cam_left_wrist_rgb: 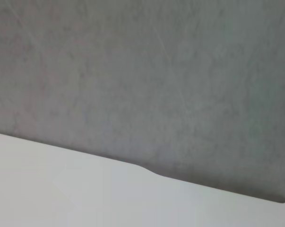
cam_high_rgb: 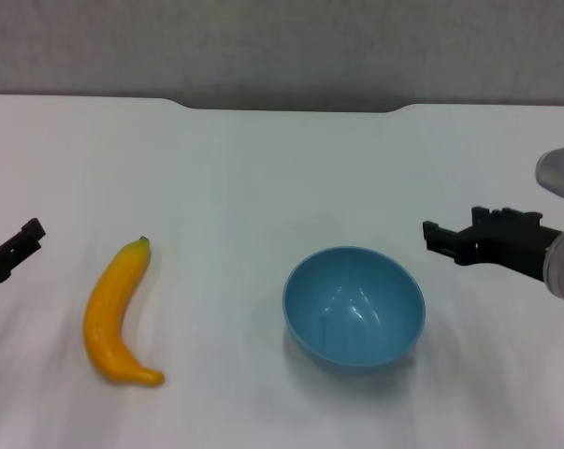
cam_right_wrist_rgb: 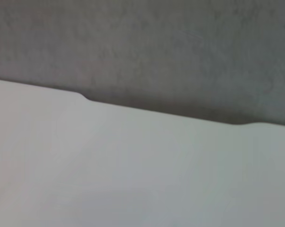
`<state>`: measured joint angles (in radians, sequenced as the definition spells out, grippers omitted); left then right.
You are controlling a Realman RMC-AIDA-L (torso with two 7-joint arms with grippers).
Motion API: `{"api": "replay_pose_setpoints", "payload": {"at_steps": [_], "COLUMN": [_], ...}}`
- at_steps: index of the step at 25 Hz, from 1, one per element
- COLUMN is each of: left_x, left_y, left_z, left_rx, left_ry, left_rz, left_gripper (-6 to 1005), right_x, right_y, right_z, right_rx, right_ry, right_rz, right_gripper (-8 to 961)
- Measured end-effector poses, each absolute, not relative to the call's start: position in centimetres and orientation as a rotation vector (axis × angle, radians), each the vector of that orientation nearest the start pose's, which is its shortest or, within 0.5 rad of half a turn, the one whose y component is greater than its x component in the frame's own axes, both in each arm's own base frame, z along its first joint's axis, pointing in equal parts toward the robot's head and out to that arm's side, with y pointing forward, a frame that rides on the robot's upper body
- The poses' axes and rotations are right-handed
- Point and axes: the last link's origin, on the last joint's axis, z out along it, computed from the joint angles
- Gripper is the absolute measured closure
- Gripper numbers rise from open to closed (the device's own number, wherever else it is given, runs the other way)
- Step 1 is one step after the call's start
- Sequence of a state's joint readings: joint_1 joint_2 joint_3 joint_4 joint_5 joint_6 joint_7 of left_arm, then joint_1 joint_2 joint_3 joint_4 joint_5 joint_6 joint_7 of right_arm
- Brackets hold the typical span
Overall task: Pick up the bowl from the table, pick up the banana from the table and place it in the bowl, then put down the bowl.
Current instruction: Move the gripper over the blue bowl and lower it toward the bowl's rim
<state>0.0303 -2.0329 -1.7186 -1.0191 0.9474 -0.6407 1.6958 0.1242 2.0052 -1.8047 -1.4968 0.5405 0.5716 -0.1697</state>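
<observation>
Head view: I read the bowl (cam_high_rgb: pixel 354 306) upright on the table (cam_high_rgb: pixel 263 178), near the front edge and right of centre; nothing lifted yet. The right gripper (cam_high_rgb: pixel 438 238) sits just beside it toward the right edge, reaching inward, so I judge the right arm nearer for the bowl pick. The banana (cam_high_rgb: pixel 118 314) lies left of centre, long axis running front to back, stem toward the far edge; the left gripper (cam_high_rgb: pixel 24 238) is at the left edge, near it. Whether either claw is apart or together, I cannot tell. Left wrist view: only tabletop, far-edge notch, grey wall. Right wrist view: the same.
</observation>
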Motion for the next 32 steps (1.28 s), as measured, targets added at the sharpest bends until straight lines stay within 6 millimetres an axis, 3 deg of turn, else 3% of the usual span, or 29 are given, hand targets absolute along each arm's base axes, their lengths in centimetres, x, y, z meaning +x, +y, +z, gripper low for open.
{"api": "replay_pose_setpoints", "payload": {"at_steps": [7, 13, 32], "left_x": [-34.1, -34.0, -33.9], "left_y": [30.1, 30.3, 30.7], "left_z": [4.7, 4.4, 4.2], "left_rx": [-1.728, -1.733, -1.737], "left_ry": [-1.064, -1.066, -1.074], "left_rz": [-0.745, -0.746, -0.754], "left_gripper": [122, 122, 122], "right_x": [23.6, 23.5, 25.6], "right_y": [34.1, 33.9, 33.8], "right_z": [-2.2, -5.0, -6.5], "right_rx": [-2.079, -2.133, -2.110], "right_ry": [1.029, 1.027, 1.116], "right_rz": [0.121, 0.104, 0.079], "right_gripper": [230, 232, 247]}}
